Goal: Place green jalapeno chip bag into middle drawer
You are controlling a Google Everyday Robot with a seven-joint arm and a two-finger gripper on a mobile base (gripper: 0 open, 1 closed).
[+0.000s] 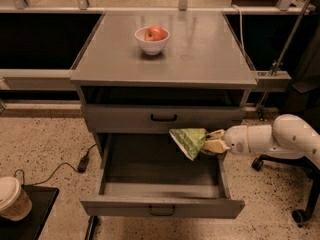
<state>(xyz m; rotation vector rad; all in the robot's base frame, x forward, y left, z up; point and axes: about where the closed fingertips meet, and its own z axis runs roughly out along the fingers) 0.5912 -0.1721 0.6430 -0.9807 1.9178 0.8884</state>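
Note:
The green jalapeno chip bag [188, 141] hangs tilted from my gripper [212, 142], which is shut on its right end. The white arm reaches in from the right. The bag hovers over the right part of the open middle drawer [162, 205], a wide grey tray pulled out toward the camera with a small black bar handle at its front. The tray's inside looks bare.
A white bowl with a red apple [152, 37] stands on the cabinet top [200, 59]. The closed upper drawer front [125, 118] is above the open tray. A paper cup [12, 198] stands at the lower left, a cable [60, 169] lies on the floor, and a chair base [300, 214] stands at the right.

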